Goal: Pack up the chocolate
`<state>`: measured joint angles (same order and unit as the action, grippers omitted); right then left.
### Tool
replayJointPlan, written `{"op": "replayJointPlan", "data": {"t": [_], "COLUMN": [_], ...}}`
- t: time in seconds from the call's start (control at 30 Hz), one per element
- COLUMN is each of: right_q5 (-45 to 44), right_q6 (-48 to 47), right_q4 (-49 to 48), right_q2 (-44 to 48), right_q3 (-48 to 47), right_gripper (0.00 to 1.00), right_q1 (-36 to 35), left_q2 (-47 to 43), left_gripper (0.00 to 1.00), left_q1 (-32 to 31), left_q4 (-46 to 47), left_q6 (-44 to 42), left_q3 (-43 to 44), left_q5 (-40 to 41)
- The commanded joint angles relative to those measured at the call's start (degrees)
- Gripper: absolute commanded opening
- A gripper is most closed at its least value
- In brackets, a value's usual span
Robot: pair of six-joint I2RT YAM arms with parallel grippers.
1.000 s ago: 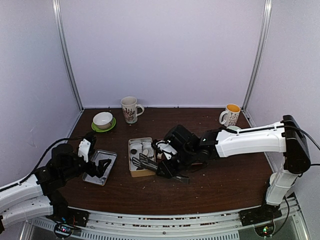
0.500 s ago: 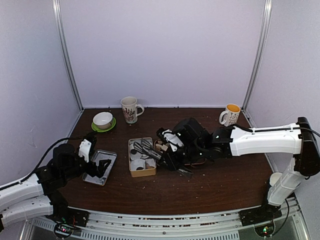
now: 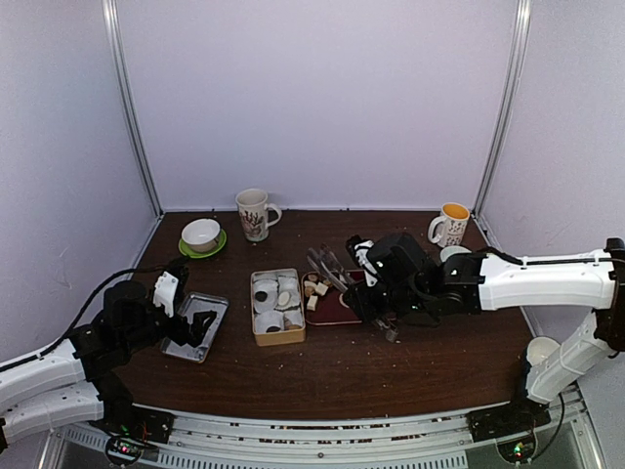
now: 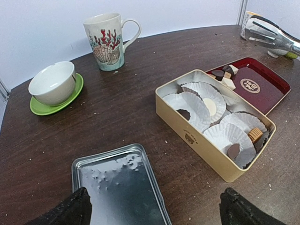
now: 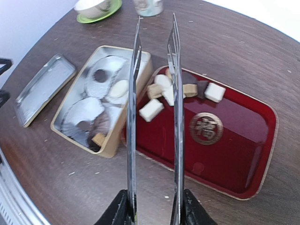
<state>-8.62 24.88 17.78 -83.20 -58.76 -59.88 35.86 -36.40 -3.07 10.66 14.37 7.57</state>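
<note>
**A:** What sits nearest the arm bases?

**B:** The left claw (image 4: 157, 208), left of the gold tin (image 4: 201, 145). Its fingers are spread wide with nothing between them, and it hangs over a silver lid (image 4: 122, 187) that lies flat on the counter (image 4: 117, 108).

**A:** And the tin itself?

**B:** It is open and lined with white paper cups (image 4: 201, 101). Part of the chocolate (image 4: 255, 134) lies in those cups: a tan round, one pale round and two dark pieces.

**A:** Where is the rest?

**B:** On the red tray (image 5: 225, 145) just beside the tin on its right. White cubes, tan pieces and dark ones are bunched at the tray's corner nearest the tin's far end.

**A:** And the right arm?

**B:** The right claw (image 5: 154, 211) is clamped on the handle end of the metal tongs (image 5: 132, 140). The tong arms are parted and grip nothing. They hang over the tray with their tips toward the tin's far right corner. I can't tell how high they are above the pieces.

**A:** Anything beyond the tin?

**B:** Behind it to the left is a white bowl (image 4: 52, 83) on a green saucer. Nearly straight behind the tin is a seashell mug (image 4: 107, 42). Far behind it to the right, well apart, is a yellow-lined mug (image 3: 451, 225).
</note>
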Motion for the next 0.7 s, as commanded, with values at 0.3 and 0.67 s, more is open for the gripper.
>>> {"op": "replayJointPlan", "data": {"t": [0.3,0.67], "right_q5": [-10.63,-4.94], "right_q6": [7.45,10.18], "right_q4": [-0.58,-4.98], "right_q2": [1.26,-4.54], "right_q3": [6.81,9.7], "right_gripper": [0.36,0.37], "right_q1": [2.51,4.03], "left_q2": [0.83,1.06], "left_gripper": [0.98,0.98], "left_q1": [0.27,0.27], "left_q4": [3.18,3.16], "left_q6": [0.47,0.53], "left_q3": [1.45,1.45], "left_q5": [0.25,0.2]}}
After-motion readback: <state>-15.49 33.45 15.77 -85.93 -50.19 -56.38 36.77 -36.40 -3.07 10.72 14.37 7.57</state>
